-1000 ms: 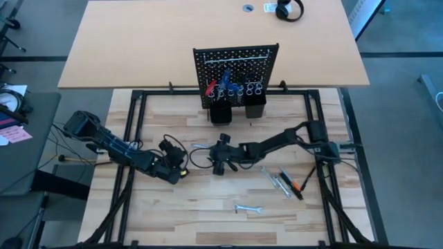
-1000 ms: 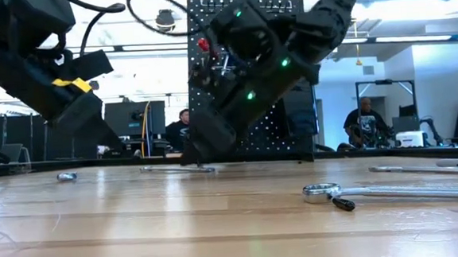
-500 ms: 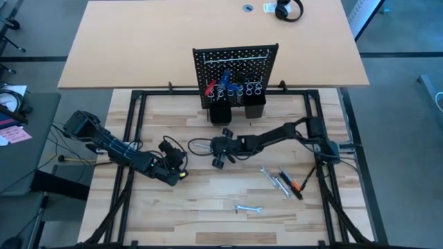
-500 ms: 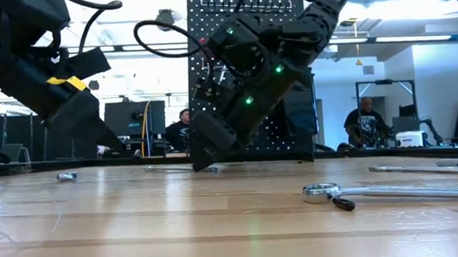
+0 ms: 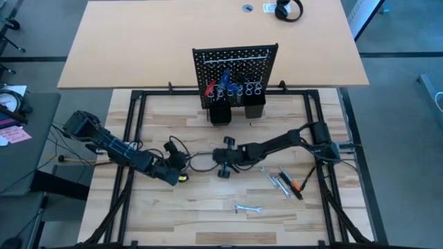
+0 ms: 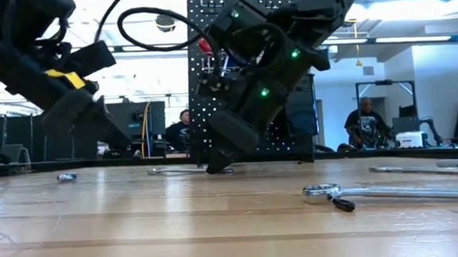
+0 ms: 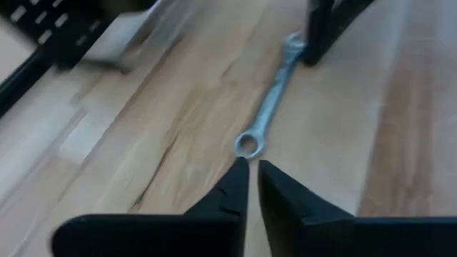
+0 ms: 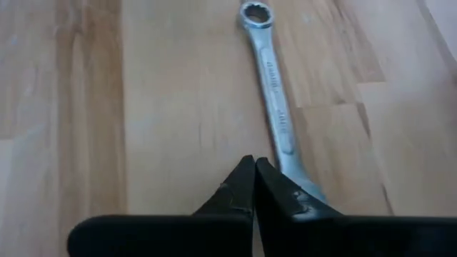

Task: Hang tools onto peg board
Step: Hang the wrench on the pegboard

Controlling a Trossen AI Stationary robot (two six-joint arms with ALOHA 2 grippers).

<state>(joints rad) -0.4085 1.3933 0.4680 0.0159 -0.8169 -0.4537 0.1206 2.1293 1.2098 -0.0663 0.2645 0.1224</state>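
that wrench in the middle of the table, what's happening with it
The long silver wrench lies flat on the wooden table. The right gripper has closed beside one end of it, low at the table's middle. The left gripper points at the wrench's ring end, jaws nearly shut, holding nothing. Other tools lie by the right arm, and the upright black perforated peg board already carries a few.

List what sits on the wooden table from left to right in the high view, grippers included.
left gripper → right gripper → small wrench → tool cluster with the orange-and-black tool.
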